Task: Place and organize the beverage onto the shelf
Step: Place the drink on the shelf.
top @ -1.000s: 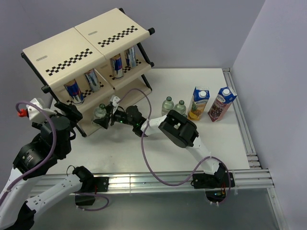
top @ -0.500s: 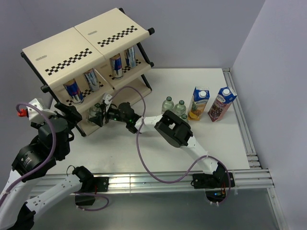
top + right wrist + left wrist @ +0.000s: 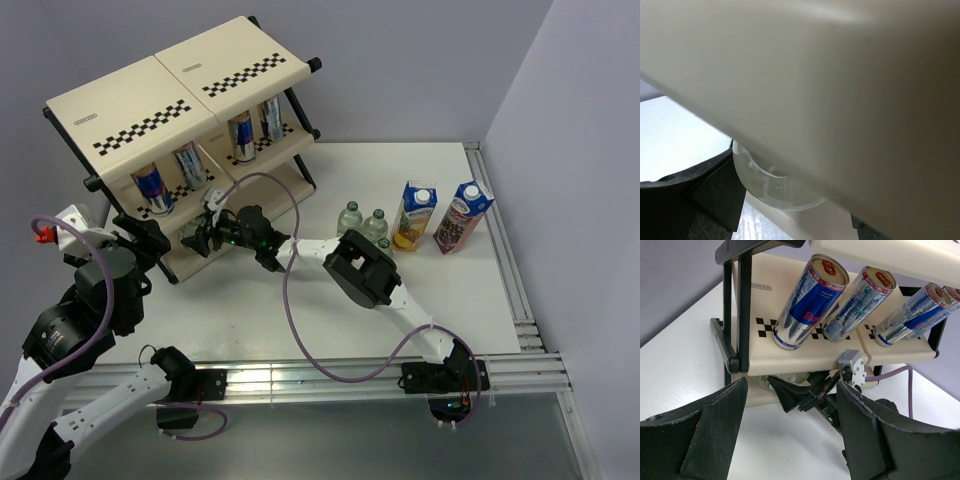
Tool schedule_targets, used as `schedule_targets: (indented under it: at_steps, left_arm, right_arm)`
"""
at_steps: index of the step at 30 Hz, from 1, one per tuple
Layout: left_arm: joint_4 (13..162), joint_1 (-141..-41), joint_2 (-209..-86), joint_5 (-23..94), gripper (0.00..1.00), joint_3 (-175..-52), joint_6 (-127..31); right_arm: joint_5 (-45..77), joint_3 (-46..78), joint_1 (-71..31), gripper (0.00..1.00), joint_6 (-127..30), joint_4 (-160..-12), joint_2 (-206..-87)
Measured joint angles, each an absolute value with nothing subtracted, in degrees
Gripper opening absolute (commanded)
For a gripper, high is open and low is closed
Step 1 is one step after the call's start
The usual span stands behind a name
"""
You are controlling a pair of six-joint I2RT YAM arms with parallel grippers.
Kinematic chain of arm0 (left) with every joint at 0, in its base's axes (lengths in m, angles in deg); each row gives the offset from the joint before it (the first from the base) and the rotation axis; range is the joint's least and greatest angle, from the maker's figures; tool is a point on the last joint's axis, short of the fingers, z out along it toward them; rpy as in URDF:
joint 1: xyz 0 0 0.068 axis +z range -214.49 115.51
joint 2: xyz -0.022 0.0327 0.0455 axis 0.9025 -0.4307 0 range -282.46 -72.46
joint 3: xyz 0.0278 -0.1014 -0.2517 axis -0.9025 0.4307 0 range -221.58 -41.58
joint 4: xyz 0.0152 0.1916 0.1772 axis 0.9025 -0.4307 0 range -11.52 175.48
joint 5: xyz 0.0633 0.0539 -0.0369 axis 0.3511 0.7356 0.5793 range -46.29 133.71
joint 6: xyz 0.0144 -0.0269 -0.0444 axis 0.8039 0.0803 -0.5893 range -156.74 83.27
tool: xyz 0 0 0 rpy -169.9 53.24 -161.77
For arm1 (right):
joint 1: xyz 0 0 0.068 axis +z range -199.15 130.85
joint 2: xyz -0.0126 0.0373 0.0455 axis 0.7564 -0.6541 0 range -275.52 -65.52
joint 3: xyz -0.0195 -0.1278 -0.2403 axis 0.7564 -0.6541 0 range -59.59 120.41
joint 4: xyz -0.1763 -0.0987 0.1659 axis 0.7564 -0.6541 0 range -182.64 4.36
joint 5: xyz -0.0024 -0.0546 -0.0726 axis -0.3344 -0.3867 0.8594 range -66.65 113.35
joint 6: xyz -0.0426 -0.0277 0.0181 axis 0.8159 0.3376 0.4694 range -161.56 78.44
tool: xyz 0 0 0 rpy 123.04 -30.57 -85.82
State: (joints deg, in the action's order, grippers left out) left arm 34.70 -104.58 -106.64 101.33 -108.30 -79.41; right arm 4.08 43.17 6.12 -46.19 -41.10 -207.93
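Right jaws clamped on a small clear bottle, round and glassy, at the bottom tier of the shelf, under a smooth cream panel. Set down or lifted: cannot tell. Just above those jaws, on the middle tier: four slim metal cans, blue, silver and red, leaning side by side on a checkered strip. Left jaws spread wide, empty, facing the black tubular frame, cans ahead and above. Well right of the right jaws, on the white surface: more bottles, a yellow carton, a purple carton, upright.
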Motion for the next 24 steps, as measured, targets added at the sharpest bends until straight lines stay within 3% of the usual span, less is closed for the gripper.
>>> schedule_targets:
  at_steps: [17,24]
  left_arm:
    - [35.00,-104.58,-103.73,100.41,0.76,-108.61,-76.79]
    - [35.03,-104.58,-102.26,100.35,0.76,-110.05,-75.80]
  right_arm:
    - [11.75,38.86,6.42,0.00,-39.76,-44.75,-205.11]
    - [13.46,37.31,4.94,0.06,-40.13,-46.94,-203.27]
